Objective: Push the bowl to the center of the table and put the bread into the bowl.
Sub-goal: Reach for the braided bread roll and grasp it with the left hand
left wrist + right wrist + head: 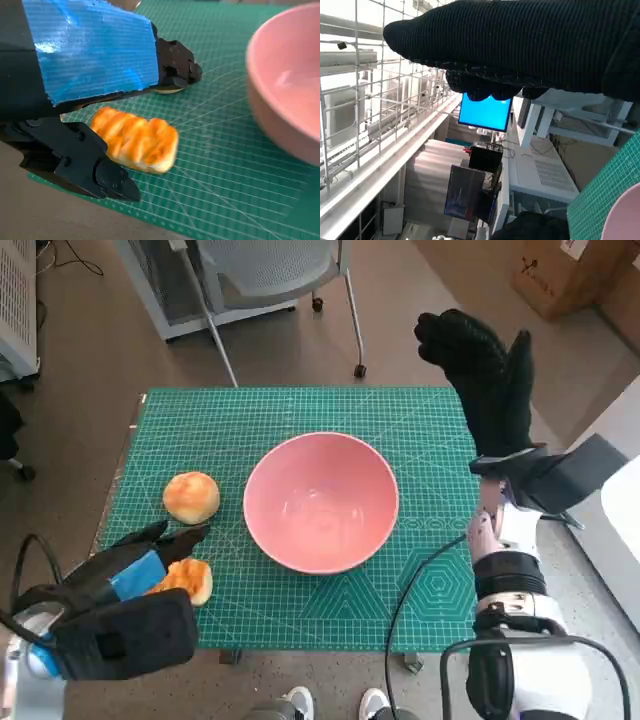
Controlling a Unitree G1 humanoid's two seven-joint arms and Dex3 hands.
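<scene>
The pink bowl (321, 501) stands empty near the middle of the green mat (420, 430); its rim (285, 75) shows in the left wrist view and a sliver (625, 222) in the right wrist view. A flat glazed bread (187, 580) (135, 139) lies at the mat's front left. My left hand (135, 565) (85, 105) straddles it with fingers apart, one above and one below, not gripping it. A round bun (191, 497) sits just beyond. My right hand (485, 380) (520, 45) is raised above the table's right edge, fingers spread, holding nothing.
A grey chair (270, 270) stands behind the table and a cardboard box (565, 275) on the floor at the back right. A black cable (415, 585) crosses the mat's front right. Feet (335, 705) show at the front edge.
</scene>
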